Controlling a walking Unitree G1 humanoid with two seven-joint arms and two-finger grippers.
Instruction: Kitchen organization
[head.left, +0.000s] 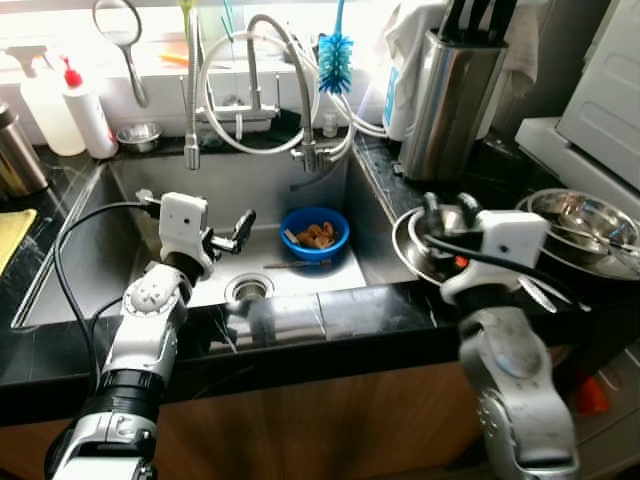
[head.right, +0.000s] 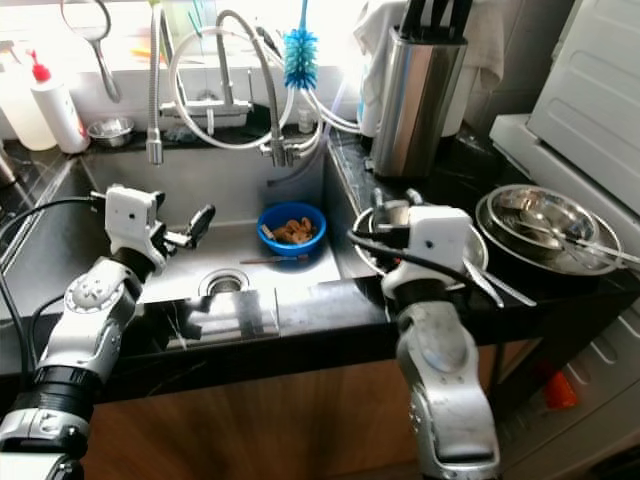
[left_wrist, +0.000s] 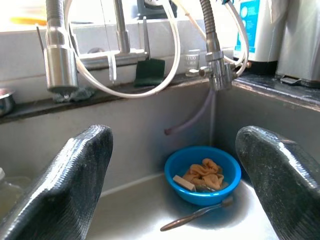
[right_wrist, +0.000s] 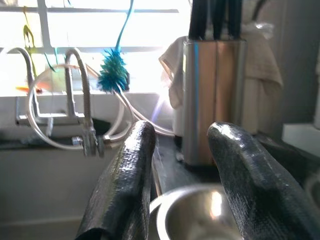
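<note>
A blue bowl (head.left: 315, 233) holding orange-brown scraps sits at the back of the steel sink (head.left: 80, 260), with a brown-handled utensil (head.left: 290, 265) lying just in front of it. My left gripper (head.left: 238, 232) hovers inside the sink to the left of the bowl, open wide with nothing between its fingers; the left wrist view looks straight at the bowl (left_wrist: 202, 174). My right gripper (head.left: 448, 208) stands open over a shallow steel bowl (head.left: 412, 248) on the black counter right of the sink, holding nothing. Its fingers (right_wrist: 125, 185) frame the steel knife block (right_wrist: 212, 100).
Looped faucet hoses (head.left: 250, 90) and a blue bottle brush (head.left: 335, 58) hang over the sink's back. A tall knife block (head.left: 450, 90) stands behind the right gripper. Stacked steel bowls with utensils (head.left: 580, 225) sit far right. A red-capped squeeze bottle (head.left: 88, 115) is back left.
</note>
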